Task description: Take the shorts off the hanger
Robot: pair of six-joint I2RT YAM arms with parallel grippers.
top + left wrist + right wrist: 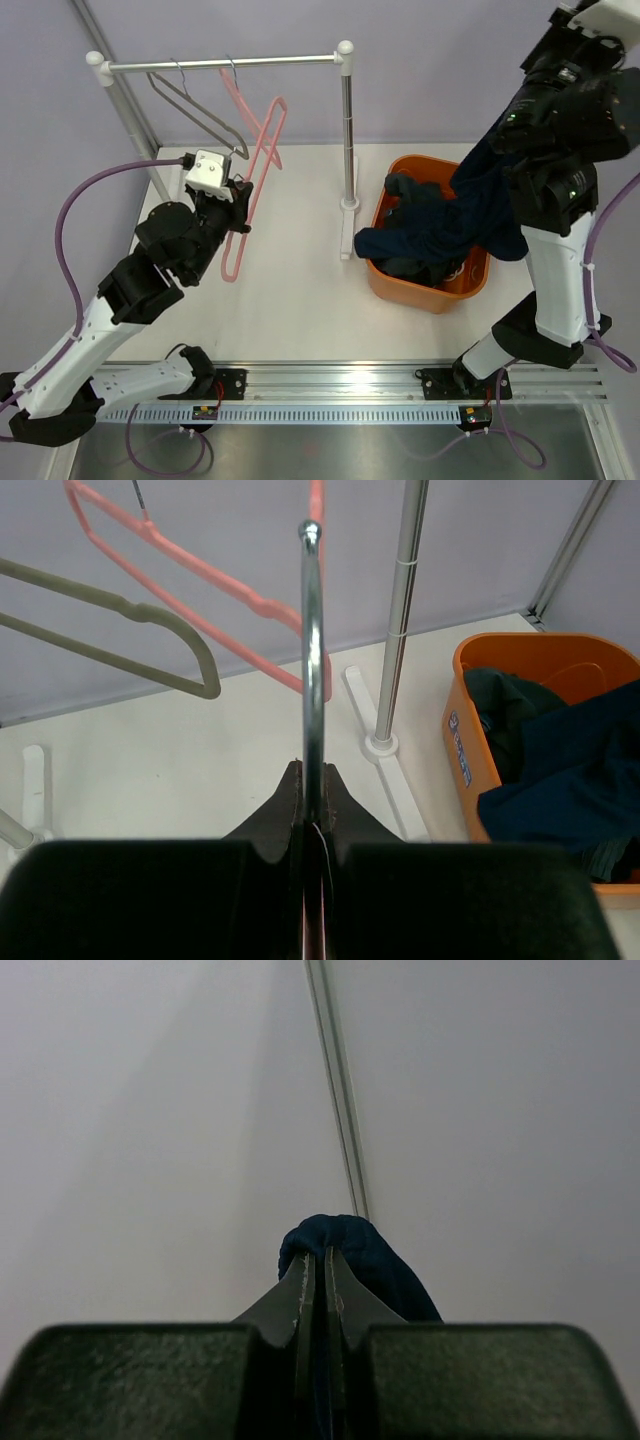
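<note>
— Where are the shorts seen?

— The navy shorts are held up above the orange basket, which is set on the right side of the table. Their upper end is pinched in the right gripper. Their lower end is draped into the basket and spilled over its left rim. A darker garment is heaped inside the basket, towards its far side.

— How is that grip shown?

— In the right wrist view the two fingers are pressed together, and a fold of the blue cloth is bulged out just past their tips.

— And the left gripper?

— It is clenched as well, on a thin bright metal wire that is stood upright between the fingers and ended in a rounded tip. Whether that wire belongs to the pink hanger cannot be told, though the gripper is placed right against that hanger in the top view.

— What is hung on the rack?

— The pink hanger and a grey hanger are hooked on the rail, the grey one to the left.
</note>
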